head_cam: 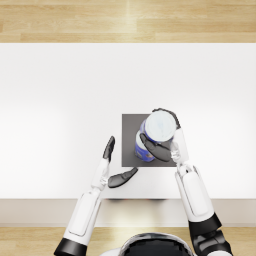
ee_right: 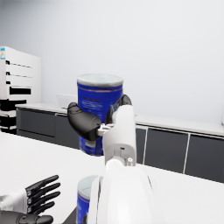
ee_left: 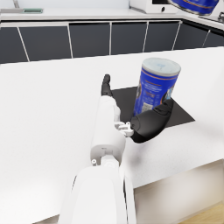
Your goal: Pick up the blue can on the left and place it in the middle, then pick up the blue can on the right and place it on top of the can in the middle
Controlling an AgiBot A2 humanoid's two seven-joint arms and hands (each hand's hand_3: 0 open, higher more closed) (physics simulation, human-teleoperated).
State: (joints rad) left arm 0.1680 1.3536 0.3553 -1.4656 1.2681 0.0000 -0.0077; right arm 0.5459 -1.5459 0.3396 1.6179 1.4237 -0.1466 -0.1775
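Holding upper can (head_cam: 161, 126) upright in right hand (head_cam: 161, 149), fingers wrapped round its wall, almost plumb over lower can (head_cam: 143, 150) on mat (head_cam: 128, 140), offset toward 1 o'clock; left hand (head_cam: 115, 167) released at 8 o'clock, bench (head_cam: 60, 110) beneath.

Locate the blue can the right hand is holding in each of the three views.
Head view: held can, seen lid-on, above the dark mat.
Left wrist view: only its base shows at the upper right corner.
Right wrist view: centre, in the right hand.
Shared landmark: the can standing on the mat.
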